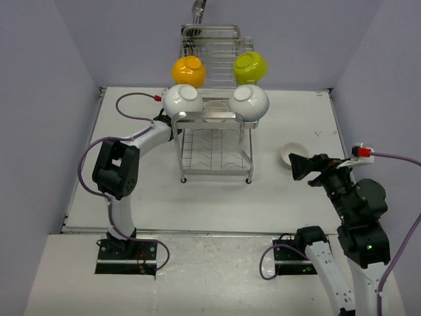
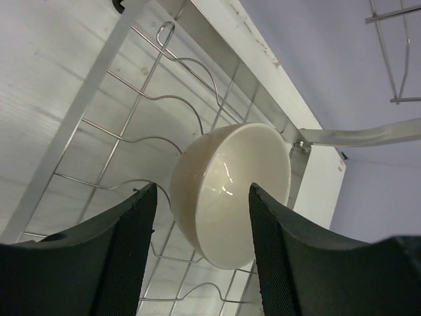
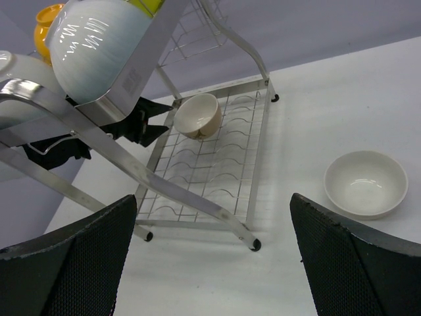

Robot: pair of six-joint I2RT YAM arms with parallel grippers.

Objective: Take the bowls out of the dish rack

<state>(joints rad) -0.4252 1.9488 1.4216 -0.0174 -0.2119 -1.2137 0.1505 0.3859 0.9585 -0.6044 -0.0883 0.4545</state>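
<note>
Hard-to-see stuff first. From overhead, can barely find the left gripper [image 2: 202, 191]: tucked in under the upper tier of the dish rack [image 1: 214, 172], behind the left white bowl [image 1: 183, 100]. Same deal with the cream bowl [image 2: 227, 210] on the lower tier, just a pale smudge below the top rail from up there. Much clearer on the left wrist cam: tipped over on the lower-tier wires, with the two fingers spread apart, one on either side of it. Can't tell whether either finger actually touches it, since the right-hand one overlaps the bowl in that view.

Also worth noting the right wrist cam crops the upper tier badly. Only a sliver of the lime green bowl [image 1: 250, 66] at the top edge there, and just a small part of the orange bowl [image 1: 189, 70].

Now the count. Six bowls total:
- four on the upper tier: orange and lime green at the back, left white bowl and right white bowl [image 1: 249, 102] in front
- one cream on the lower tier
- one loose white bowl [image 3: 365, 183], upright on the table [image 1: 131, 191] near the right edge, just beside the right gripper [image 3: 214, 201]

Right gripper's fingers wide apart, holding nothing.

One rack, standing mid-table toward the far edge.
</note>
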